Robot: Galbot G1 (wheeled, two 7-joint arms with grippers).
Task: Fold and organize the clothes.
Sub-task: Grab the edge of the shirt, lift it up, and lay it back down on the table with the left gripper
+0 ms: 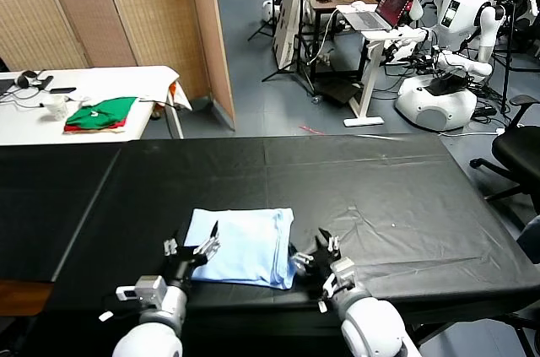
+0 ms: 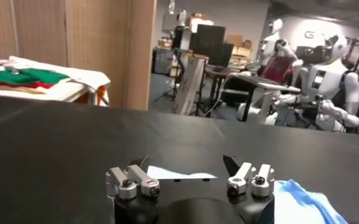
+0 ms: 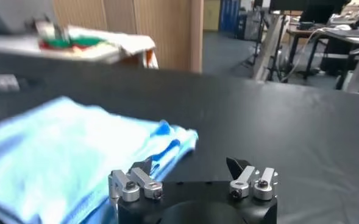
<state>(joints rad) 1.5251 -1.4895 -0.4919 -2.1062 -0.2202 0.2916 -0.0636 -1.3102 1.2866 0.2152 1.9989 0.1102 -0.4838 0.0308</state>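
On black table point(image 1: 405, 205): folded T-shirt point(image 1: 245, 243) (lab behind); both pincers spread.

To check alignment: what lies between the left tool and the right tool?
The folded light-blue T-shirt lies between the left tool and the right tool, seen in the head view.

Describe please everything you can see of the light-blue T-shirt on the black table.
The T-shirt is pale light blue, soft cotton by its look, folded into a flat, roughly rectangular stack with layered edges along its right side. No lettering shows. It lies on the black table, near the front edge. The open left pincer is at its left edge and the open right pincer is beside its right corner; neither holds it.
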